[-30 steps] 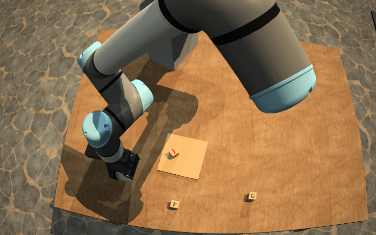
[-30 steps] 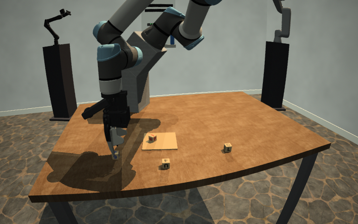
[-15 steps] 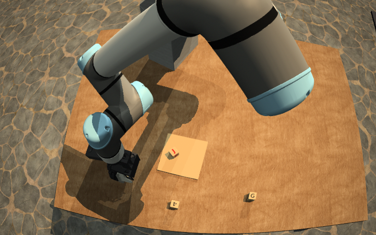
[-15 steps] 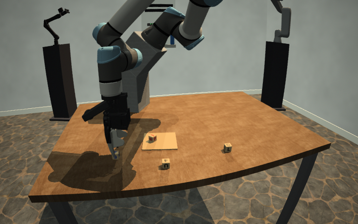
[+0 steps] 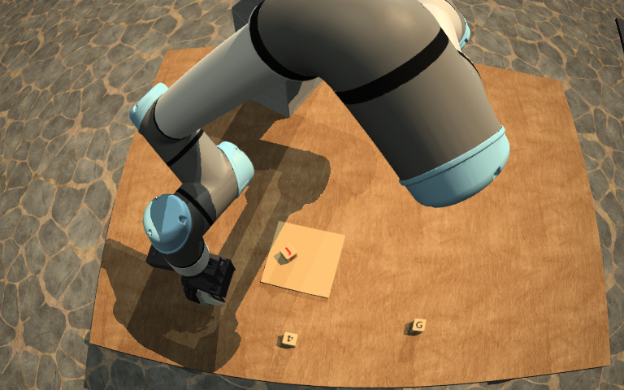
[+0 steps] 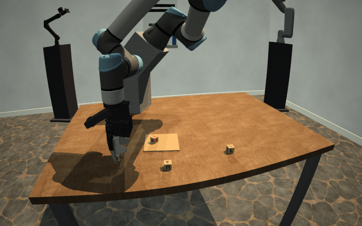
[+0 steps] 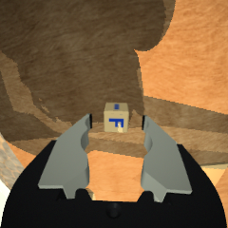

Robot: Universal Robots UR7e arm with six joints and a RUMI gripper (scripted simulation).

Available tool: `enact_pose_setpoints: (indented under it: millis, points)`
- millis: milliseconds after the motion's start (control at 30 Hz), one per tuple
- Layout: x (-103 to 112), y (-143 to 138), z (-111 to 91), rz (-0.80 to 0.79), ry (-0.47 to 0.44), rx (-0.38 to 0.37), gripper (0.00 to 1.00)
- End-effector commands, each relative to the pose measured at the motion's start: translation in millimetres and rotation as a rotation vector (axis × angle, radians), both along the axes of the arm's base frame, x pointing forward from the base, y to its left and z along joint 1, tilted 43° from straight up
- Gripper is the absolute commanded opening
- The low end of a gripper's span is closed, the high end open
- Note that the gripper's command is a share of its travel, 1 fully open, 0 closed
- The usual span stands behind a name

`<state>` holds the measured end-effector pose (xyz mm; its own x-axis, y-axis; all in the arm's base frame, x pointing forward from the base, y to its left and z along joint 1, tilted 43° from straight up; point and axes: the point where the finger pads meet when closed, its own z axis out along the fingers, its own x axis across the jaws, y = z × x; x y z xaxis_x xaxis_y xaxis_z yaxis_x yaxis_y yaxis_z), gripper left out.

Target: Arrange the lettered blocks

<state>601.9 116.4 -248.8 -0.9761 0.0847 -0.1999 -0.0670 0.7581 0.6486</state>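
A tan block with a blue F on top [image 7: 116, 119] lies on the table in the arm's shadow, left of the mat. My gripper [image 7: 117, 115] is lowered over it with one finger on each side. The fingers are open, with a gap between each finger and the block. In the top and exterior views the gripper [image 5: 209, 298] [image 6: 116, 156] hides this block. A block with a red mark on top [image 5: 288, 253] [image 6: 153, 139] sits on the mat [image 5: 303, 258] [image 6: 161, 142] near its left part. A block showing 4 [image 5: 289, 339] [image 6: 167, 164] and a block showing G [image 5: 418, 325] [image 6: 230, 149] lie off the mat near the front edge.
The arm's grey base pedestal [image 6: 138, 77] stands at the back of the table. The table's front edge [image 6: 186, 186] runs close to the 4 and G blocks. Two black stands [image 6: 60, 79] [image 6: 277, 74] stand on the floor behind the table.
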Motion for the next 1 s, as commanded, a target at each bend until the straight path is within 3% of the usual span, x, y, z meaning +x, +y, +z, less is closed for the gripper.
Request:
enact_pose_setpoints:
  millis: [0, 500, 533, 967]
  points:
    - [2.7, 1.1, -1.0, -0.002, -0.004, -0.001, 0.37]
    - [2.2, 0.8, -0.6, -0.003, -0.004, -0.001, 0.37]
    - [2.2, 0.8, -0.6, -0.003, -0.004, -0.001, 0.25]
    - [2.2, 0.8, -0.6, -0.003, -0.004, -0.001, 0.25]
